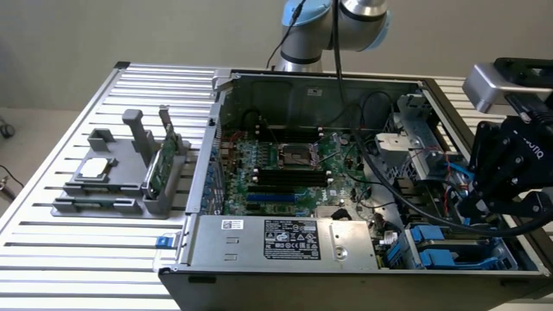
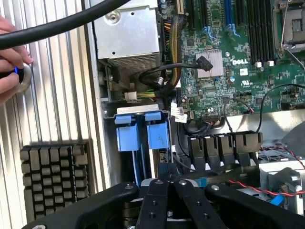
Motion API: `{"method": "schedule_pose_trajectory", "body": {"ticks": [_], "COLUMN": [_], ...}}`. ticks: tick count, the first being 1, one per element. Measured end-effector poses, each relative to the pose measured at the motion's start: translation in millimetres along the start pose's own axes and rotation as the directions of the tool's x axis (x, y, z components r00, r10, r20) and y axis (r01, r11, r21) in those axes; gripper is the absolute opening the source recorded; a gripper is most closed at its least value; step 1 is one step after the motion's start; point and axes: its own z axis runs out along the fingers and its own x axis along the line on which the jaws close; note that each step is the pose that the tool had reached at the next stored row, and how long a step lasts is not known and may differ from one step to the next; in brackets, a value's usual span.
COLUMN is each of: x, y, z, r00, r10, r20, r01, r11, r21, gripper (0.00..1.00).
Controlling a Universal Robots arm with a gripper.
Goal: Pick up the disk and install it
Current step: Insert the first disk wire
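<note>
Hangs near the disk with tool pressed together, pinching nothing. Probably stiff, dense, shock-sensitive: best taken by its blue carrier rails, edges only.

The slatted table is matt, brushed metal. The motherboard is glossy green. The drive-bay tabs are smooth blue plastic. The gripper looks matt black.

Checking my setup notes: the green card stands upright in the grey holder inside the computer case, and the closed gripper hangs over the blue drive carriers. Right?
Not quite. The exterior view shows the grey holder with the green card on the slatted table, outside the computer case. The closed gripper does hang over the blue drive carriers.
</note>
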Motion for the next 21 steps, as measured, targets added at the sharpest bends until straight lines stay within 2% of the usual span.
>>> {"method": "schedule_pose_trajectory", "body": {"ticks": [5,8,11,16,21], "x": [0.0,0.0,0.0,0.0,0.0], "y": [0.0,0.0,0.0,0.0,0.0], "z": [0.1,0.1,0.1,0.1,0.1], "r00": [0.9967,0.9914,0.9836,0.9648,0.9392], "r10": [0.081,0.131,0.180,0.263,0.343], "r20": [0.0034,0.0053,0.0071,0.0100,0.0125], "r01": [-0.081,-0.131,-0.180,-0.263,-0.343], "r11": [0.9967,0.9914,0.9836,0.9649,0.9392], "r21": [-0.0030,-0.0049,-0.0069,-0.0106,-0.0145], "gripper": [0.11,0.11,0.11,0.11,0.11]}}
